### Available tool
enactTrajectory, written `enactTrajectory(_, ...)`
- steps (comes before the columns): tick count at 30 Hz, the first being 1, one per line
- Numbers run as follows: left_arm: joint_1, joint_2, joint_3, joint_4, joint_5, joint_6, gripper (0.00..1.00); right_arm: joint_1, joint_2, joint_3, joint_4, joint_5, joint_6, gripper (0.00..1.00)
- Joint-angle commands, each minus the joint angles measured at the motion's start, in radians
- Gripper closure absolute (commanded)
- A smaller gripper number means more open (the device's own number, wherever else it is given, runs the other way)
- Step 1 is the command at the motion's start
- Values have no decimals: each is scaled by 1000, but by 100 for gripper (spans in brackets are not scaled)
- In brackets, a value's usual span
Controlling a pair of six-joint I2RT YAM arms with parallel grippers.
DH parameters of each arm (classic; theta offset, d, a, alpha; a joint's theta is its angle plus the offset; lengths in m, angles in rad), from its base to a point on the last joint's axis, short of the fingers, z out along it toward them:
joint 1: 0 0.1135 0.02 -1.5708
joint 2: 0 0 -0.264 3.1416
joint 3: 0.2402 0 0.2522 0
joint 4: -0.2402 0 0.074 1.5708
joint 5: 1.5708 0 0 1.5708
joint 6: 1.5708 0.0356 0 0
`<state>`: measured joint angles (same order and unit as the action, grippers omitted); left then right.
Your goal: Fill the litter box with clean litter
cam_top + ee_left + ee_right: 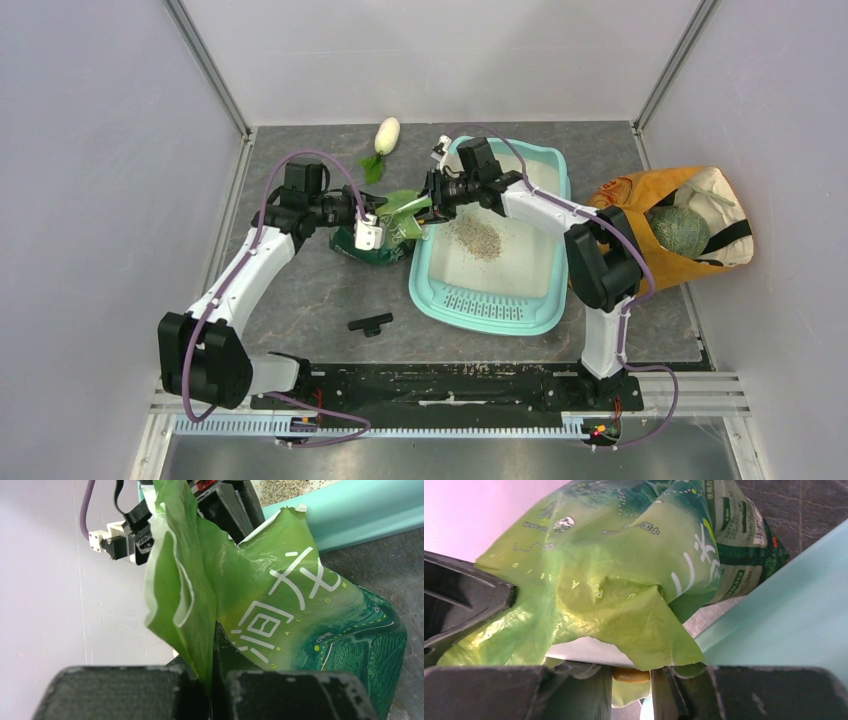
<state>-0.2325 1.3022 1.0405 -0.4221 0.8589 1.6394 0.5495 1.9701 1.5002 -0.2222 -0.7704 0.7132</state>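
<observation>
The teal litter box (548, 170) lies right of centre, its grille at the near end. A small pile of beige-grey litter (478, 238) sits in its white basin and shows at the top of the left wrist view (285, 487). A green printed pouch (398, 222) stands tilted at the box's left rim. My left gripper (378, 228) is shut on the pouch's crumpled left edge (200, 605). My right gripper (433, 200) is shut on a small orange thing at the pouch's torn top edge (634, 590), over the teal rim (784, 610). The pouch's opening is hidden.
An orange cloth bag (640, 200) holding a green round thing lies right of the box. A white toy radish (387, 135) lies at the back. A small black part (370, 323) lies on the grey table near the front.
</observation>
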Motion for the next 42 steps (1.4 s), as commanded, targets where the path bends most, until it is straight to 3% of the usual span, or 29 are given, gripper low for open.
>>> enactTrajectory(1, -21, -8, 43, 157, 118, 17, 98, 8, -84, -73, 360, -118, 120, 100)
enactTrajectory(11, -23, 7, 69, 172, 124, -8, 98, -44, -198, -197, 603, -158, 294, 100)
enactTrajectory(26, -28, 29, 85, 248, 129, -117, 98, -174, -425, -489, 706, -194, 402, 100)
enactTrajectory(42, -40, 46, 105, 296, 138, -181, 98, -316, -569, -634, 628, -255, 407, 100)
